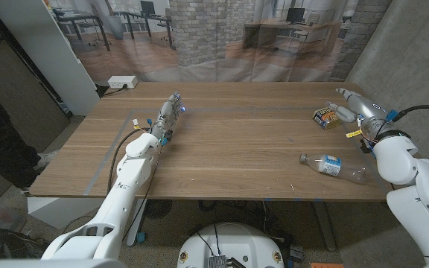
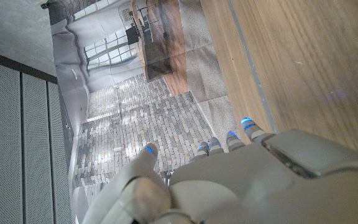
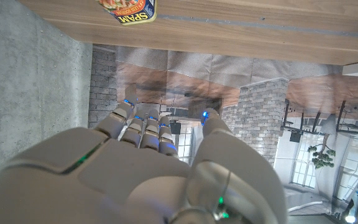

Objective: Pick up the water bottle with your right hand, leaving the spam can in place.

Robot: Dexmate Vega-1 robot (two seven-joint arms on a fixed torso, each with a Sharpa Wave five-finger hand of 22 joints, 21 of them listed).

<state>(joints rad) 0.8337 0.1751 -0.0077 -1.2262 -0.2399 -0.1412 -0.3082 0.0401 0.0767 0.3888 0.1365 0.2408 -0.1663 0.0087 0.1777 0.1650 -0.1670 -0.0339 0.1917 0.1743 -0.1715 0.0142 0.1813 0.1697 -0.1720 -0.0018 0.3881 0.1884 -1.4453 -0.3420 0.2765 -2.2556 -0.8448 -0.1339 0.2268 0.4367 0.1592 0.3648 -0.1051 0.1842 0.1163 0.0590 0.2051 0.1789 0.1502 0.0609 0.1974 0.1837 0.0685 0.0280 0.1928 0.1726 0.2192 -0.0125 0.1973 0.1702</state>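
Bench [image 1: 237, 149]: wide wooden top, carrying everything, a printed office backdrop hanging behind its far edge.

Right arm coming in from the near right corner, reaching up along the right edge. Right hand [image 1: 356, 104] hovering near the far right of the bench, just beside the spam can, holding nothing; fingers [image 3: 145, 127] lying extended and close together, thumb set a little apart.

Left hand [image 1: 168, 113] waiting out on the left half of the bench, fingers extended, nothing in it, well apart from both objects.

Water bottle [image 1: 332, 167]: lying on its side near the right front of the bench, clear body, blue-and-white label, cap end pointing left. Sitting nearer the robot than the right hand and apart from it.

Spam can [image 1: 326, 117]: lying near the far right, yellow-and-blue label showing, well apart from the bottle.

Step in hand, as I am judging it: approach not yet made; the right hand is sitting at the can, not at the bottle. Next move is calling for drawing the hand back toward the bottle without brushing the can, opening the fingers, coming down over the bottle's middle and closing round a body likely to roll
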